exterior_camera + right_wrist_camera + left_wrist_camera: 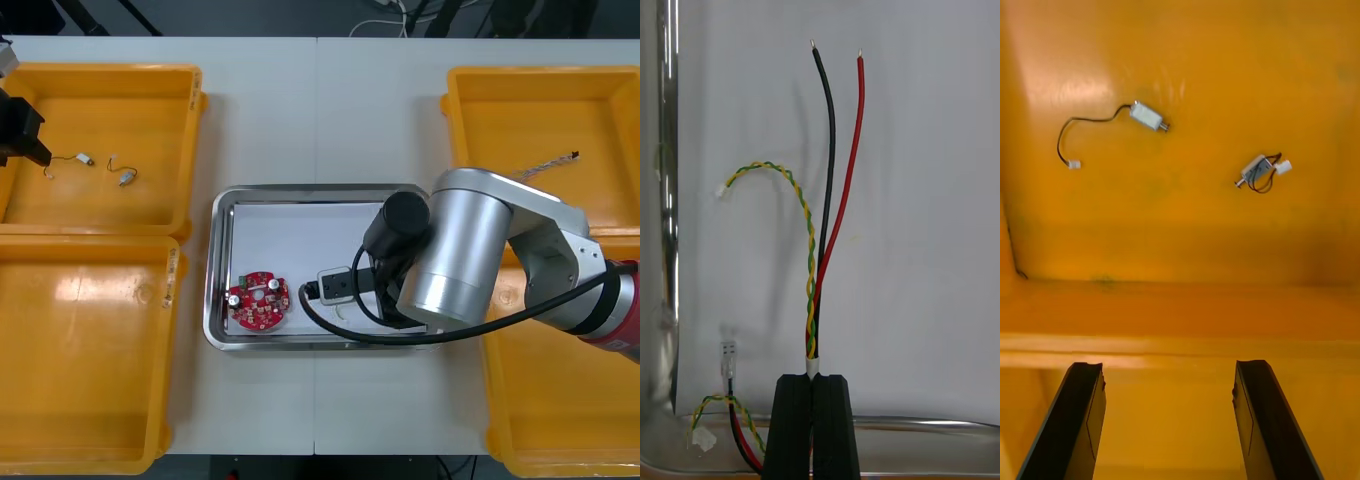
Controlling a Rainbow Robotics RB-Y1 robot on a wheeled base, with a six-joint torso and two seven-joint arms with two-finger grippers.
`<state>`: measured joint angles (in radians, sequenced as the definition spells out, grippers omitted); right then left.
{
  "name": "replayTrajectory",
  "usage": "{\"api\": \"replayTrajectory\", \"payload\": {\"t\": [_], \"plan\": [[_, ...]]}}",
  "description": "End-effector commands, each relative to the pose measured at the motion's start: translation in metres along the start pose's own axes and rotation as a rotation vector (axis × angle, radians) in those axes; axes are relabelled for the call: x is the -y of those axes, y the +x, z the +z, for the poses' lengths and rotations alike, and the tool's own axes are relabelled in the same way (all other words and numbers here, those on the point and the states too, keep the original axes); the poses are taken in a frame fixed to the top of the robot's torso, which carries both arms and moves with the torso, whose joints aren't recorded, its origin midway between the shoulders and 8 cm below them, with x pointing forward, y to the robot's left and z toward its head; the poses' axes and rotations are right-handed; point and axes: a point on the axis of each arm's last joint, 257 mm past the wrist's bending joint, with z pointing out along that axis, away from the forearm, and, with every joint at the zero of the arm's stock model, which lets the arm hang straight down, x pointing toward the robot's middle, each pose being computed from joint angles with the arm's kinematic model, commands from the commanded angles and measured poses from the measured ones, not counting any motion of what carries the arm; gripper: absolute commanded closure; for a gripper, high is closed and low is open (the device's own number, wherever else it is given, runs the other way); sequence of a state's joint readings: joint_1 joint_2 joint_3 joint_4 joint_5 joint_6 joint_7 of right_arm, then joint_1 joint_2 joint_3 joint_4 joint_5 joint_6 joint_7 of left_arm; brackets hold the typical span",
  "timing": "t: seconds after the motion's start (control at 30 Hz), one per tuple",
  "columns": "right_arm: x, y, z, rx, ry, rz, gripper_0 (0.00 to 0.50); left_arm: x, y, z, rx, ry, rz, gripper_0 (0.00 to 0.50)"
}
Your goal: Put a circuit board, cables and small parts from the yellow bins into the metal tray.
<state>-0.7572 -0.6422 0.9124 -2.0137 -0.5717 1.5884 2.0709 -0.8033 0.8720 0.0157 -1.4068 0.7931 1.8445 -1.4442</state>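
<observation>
**Right gripper grips a cable bundle over the tray**

On the light table (320, 100), the shiny metal tray (222, 215) with a white floor holds a round red circuit board (258, 300) near its left wall. The right gripper (814, 379) is clamped on a bundle of black, red and twisted yellow-green cables (824, 247) over that floor. The tray wall runs close on one side and open floor lies on the other. The left gripper (1169, 366), fingers wide apart, hangs over the far left yellow bin (150, 80), near two small metal parts (1148, 116).

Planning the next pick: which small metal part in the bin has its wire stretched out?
The metal part nearer the left pincer; the other part's wire is bunched against it.
</observation>
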Motion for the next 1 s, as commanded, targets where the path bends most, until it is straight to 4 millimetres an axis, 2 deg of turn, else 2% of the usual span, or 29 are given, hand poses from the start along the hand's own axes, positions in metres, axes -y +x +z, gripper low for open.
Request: {"api": "replayTrajectory", "payload": {"t": [0.03, 0.3, 0.63, 0.67, 0.73, 0.8, 0.83, 0.9, 1.0], "plan": [[0.004, -0.013, 0.002, 0.003, 0.035, -0.079, 0.5, -0.025, -0.041, -0.032, 0.119, -0.031, 0.022, 0.0], [-0.002, -0.02, 0.011, 0.018, 0.014, -0.089, 0.5, -0.039, -0.063, -0.02, 0.192, -0.024, 0.035, 0.0], [0.002, -0.026, 0.01, 0.022, 0.032, -0.088, 0.498, -0.036, -0.079, 0.001, 0.24, -0.037, 0.048, 0.0], [0.002, -0.026, 0.01, 0.022, 0.033, -0.087, 0.47, -0.035, -0.08, 0.002, 0.244, -0.039, 0.051, 0.0], [0.003, -0.026, 0.01, 0.02, 0.036, -0.085, 0.225, -0.034, -0.082, 0.01, 0.25, -0.034, 0.049, 0.0], [0.003, -0.026, 0.01, 0.02, 0.038, -0.086, 0.137, -0.031, -0.084, 0.015, 0.255, -0.028, 0.048, 0.0], [0.003, -0.026, 0.01, 0.019, 0.038, -0.082, 0.065, -0.031, -0.085, 0.018, 0.257, -0.031, 0.047, 0.0], [0.003, -0.026, 0.01, 0.019, 0.039, -0.081, 0.0, -0.028, -0.085, 0.023, 0.258, -0.023, 0.043, 0.0], [0.003, -0.026, 0.009, 0.017, 0.039, -0.075, 0.0, -0.025, -0.087, 0.029, 0.259, -0.018, 0.04, 0.0]]}}
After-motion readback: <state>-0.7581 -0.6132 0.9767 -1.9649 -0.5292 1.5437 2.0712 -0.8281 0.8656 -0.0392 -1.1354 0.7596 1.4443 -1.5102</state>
